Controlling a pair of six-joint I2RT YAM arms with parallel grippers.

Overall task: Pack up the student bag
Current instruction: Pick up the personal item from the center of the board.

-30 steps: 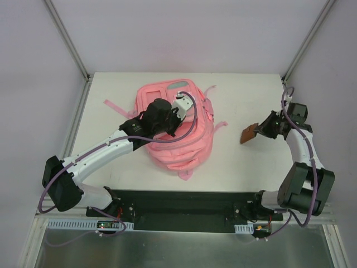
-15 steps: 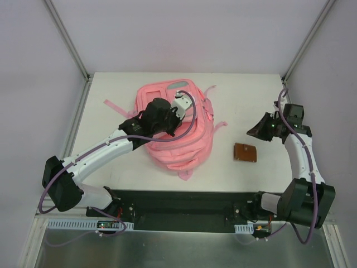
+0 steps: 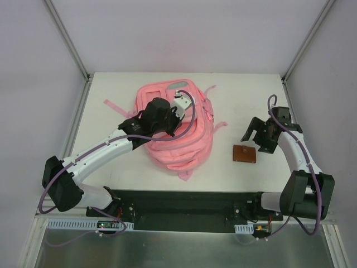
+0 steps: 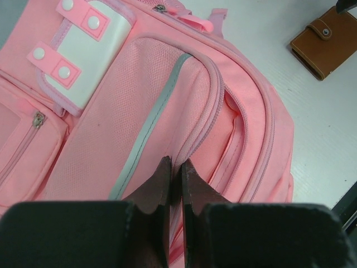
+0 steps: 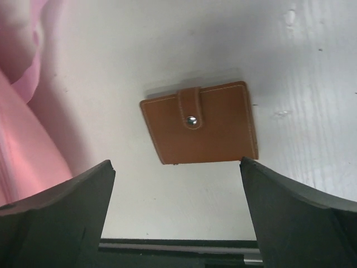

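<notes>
The student bag is a large pink backpack lying flat at the table's middle, its white-and-pink buckle tabs and grey strip showing in the left wrist view. My left gripper rests on top of the bag, shut on a fold of fabric by its zip seam. A brown snap wallet lies flat on the table to the bag's right. My right gripper hovers just behind the wallet, open, with nothing between its fingers.
A loose pink strap trails from the bag toward the left edge. The white table is bounded by metal posts at the back corners and the black base rail along the near edge.
The right gripper held the wallet above the table a second ago; it has opened, the wallet has dropped flat onto the table, and the arm has swung down toward it. The left arm stays put.
</notes>
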